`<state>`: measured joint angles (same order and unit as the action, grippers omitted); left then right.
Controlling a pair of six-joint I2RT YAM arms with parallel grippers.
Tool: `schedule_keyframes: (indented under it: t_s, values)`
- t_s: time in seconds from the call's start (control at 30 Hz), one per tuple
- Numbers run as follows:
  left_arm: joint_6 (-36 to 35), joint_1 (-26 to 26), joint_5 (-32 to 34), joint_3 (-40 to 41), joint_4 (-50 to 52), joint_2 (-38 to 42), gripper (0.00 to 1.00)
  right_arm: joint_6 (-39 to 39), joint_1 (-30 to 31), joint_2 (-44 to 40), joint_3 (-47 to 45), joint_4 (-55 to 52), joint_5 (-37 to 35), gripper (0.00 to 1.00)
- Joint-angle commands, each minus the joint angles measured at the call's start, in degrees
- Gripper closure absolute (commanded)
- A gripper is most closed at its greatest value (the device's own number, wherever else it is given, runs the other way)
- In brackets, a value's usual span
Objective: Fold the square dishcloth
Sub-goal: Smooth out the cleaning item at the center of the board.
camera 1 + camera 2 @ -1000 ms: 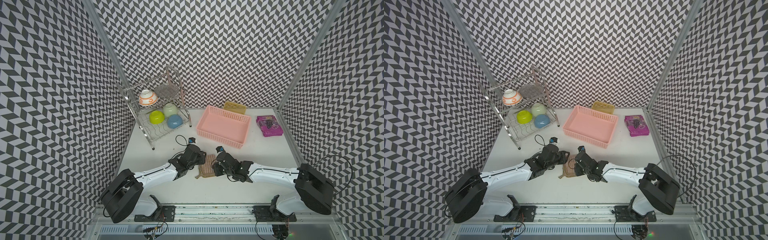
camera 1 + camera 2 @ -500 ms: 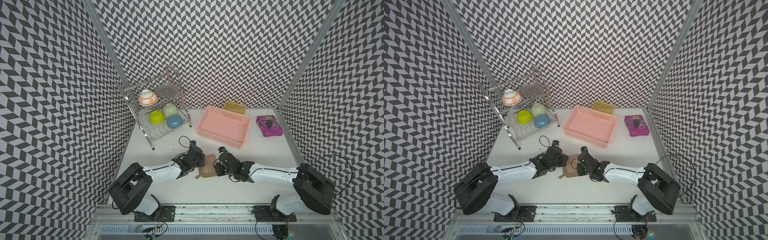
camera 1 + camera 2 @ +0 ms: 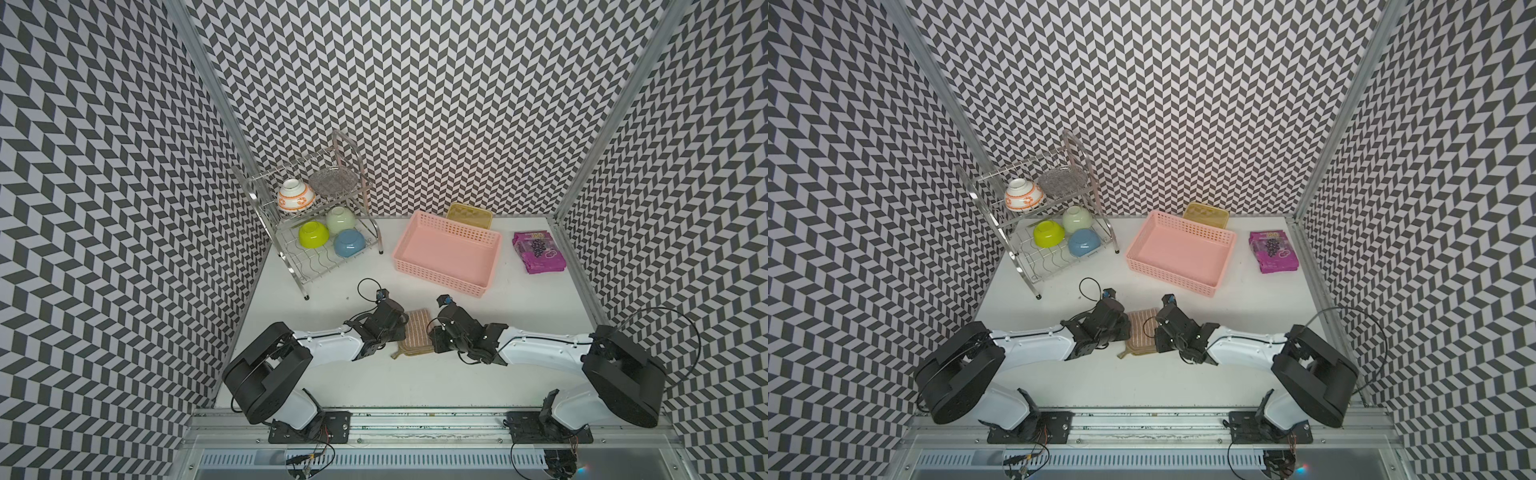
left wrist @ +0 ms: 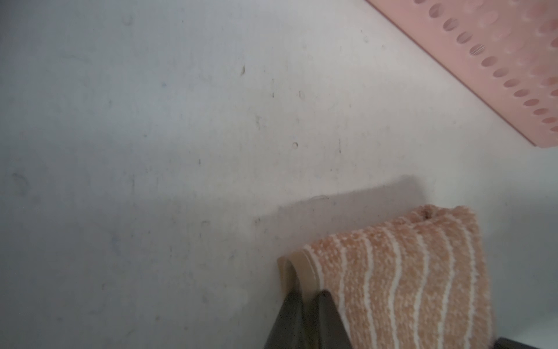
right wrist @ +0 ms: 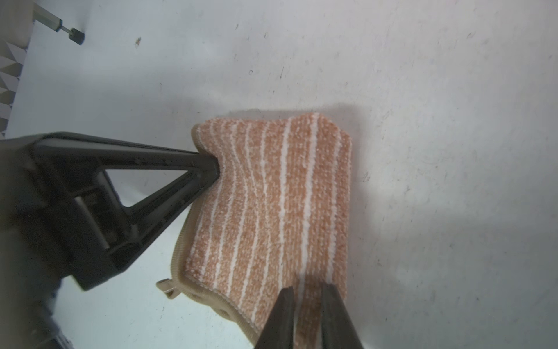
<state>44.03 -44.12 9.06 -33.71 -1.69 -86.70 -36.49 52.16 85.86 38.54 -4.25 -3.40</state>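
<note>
Square dishcloth [image 3: 417, 336] pinched between left end effector [image 4: 308, 297] and right end effector [image 5: 307, 291].

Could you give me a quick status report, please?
Left gripper pinching dishcloth hem. Right gripper clamped on opposite side. Dishcloth doubled over on table. Pink basket apart.

The left arm [image 3: 328, 347] and right arm [image 3: 540, 353] are wearing glossy white shells between bulky black joint housings. The left claw [image 5: 211, 169] and right claw [image 5: 306, 317] are showing matte black, tapering fingers. A thin black cable [image 3: 360, 286] is looping just behind the left claw, beside a small blue-tipped module [image 3: 381, 294].
</note>
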Motion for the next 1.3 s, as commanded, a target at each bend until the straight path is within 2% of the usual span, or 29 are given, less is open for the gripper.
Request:
schedule_keyframes:
  t_s: [0.0, 0.2, 0.4, 0.53, 0.73, 0.9, 1.1, 1.27]
  values:
    - [0.16, 0.06, 2.19, 0.83, 0.36, -1.20, 0.86, -0.16, -0.40, 0.98, -0.66, 1.97, 0.08, 0.81]
    - [0.12, 0.09, 1.64, 1.43, 0.36, 0.19, 0.84, -0.64, -0.59, 1.37, -1.34, 1.79, -0.21, 0.81]
    - [-0.41, 0.14, 0.92, 1.21, 2.24, 6.36, 0.67, -0.29, -0.57, -0.78, -1.09, 1.25, -0.43, 0.79]
    - [-0.79, 0.16, 0.02, 0.38, 3.71, 11.64, 0.61, 0.43, -0.58, -3.06, 0.81, -0.82, -2.10, 0.74]
    - [-0.79, 0.00, -7.56, 3.41, -1.95, 16.91, 0.65, 2.30, -1.23, -3.02, 4.97, -2.00, -3.26, 0.70]
    - [-0.42, 0.00, -15.35, 7.98, -10.22, 15.86, 0.70, 4.53, -2.11, 1.49, 9.45, -1.65, -1.83, 0.71]
    - [1.18, 0.00, -20.03, 12.57, -16.47, 13.01, 0.74, 5.46, -2.41, 7.49, 13.12, -1.44, -0.76, 0.75]
    - [1.67, 0.01, -20.94, 14.41, -17.62, 10.51, 0.76, 5.46, -3.00, 10.07, 13.75, -0.30, -0.56, 0.77]
